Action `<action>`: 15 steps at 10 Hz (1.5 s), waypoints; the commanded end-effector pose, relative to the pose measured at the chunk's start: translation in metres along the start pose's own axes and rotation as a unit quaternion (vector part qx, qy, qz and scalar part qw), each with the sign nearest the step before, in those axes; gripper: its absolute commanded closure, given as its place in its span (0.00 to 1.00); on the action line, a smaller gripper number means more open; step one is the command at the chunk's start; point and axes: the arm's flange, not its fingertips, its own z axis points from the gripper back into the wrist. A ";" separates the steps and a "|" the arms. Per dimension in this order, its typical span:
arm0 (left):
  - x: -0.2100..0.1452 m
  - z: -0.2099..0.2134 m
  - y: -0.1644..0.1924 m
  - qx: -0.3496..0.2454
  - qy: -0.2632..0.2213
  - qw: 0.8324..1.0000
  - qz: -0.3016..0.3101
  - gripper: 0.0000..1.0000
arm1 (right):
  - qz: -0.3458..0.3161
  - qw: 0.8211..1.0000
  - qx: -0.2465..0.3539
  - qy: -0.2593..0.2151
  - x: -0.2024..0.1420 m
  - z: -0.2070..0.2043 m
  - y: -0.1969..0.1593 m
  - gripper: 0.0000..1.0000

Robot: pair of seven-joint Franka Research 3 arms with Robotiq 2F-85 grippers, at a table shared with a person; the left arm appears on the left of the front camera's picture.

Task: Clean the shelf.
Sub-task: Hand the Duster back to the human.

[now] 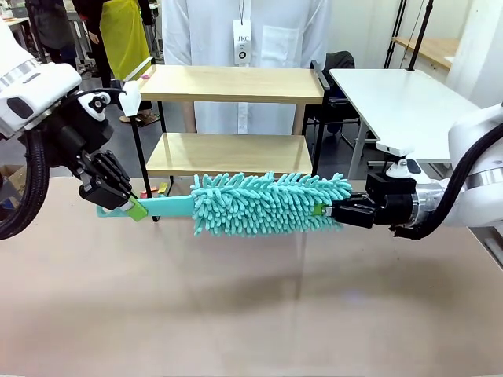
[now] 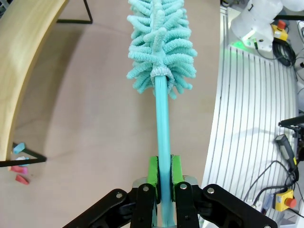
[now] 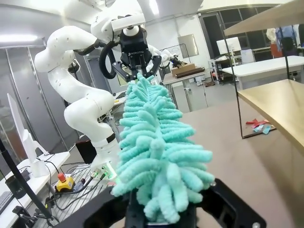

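A teal fluffy duster (image 1: 267,204) hangs level above the brown table, in front of the shelf (image 1: 228,153), a two-tier wooden rack in a black frame. My left gripper (image 1: 135,208) is shut on the duster's flat handle (image 2: 163,128), its green pads (image 2: 153,173) pressing both sides. My right gripper (image 1: 324,210) is shut on the far tip of the fluffy head (image 3: 152,142), which hides its fingertips in the right wrist view. The shelf's lower board (image 3: 275,102) lies to the right in that view, and the left gripper (image 3: 137,71) shows beyond the duster.
A person in a white coat (image 1: 244,31) stands behind the shelf. Small coloured scraps (image 2: 19,166) lie on the table by the shelf's foot. A white table (image 1: 401,94) stands at the back right. An aluminium rail base (image 2: 247,118) borders the table.
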 end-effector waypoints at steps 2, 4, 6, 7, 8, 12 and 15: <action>0.000 0.000 0.000 0.000 0.000 1.000 0.000 0.59 | 0.000 1.000 0.000 0.000 0.000 0.000 0.000 1.00; 0.001 0.008 0.000 -0.001 -0.016 1.000 -0.001 0.02 | 0.000 1.000 0.000 0.000 0.000 0.000 0.000 1.00; -0.010 0.032 0.001 0.000 -0.052 0.998 0.023 0.00 | 0.000 1.000 0.000 0.000 0.000 0.000 0.000 1.00; -0.020 0.050 0.001 0.008 -0.072 0.997 0.033 0.00 | 0.000 1.000 0.000 0.000 0.000 0.000 0.000 1.00; -0.033 0.068 0.001 0.021 -0.083 0.996 0.040 0.00 | 0.000 1.000 0.000 0.000 0.000 0.000 0.000 1.00; -0.104 0.124 0.009 0.034 -0.123 0.991 0.043 0.00 | 0.000 1.000 0.000 0.000 0.000 0.000 0.000 1.00; -0.146 0.125 0.015 0.048 -0.125 0.990 0.044 0.00 | 0.000 1.000 0.000 0.000 0.000 0.000 0.000 1.00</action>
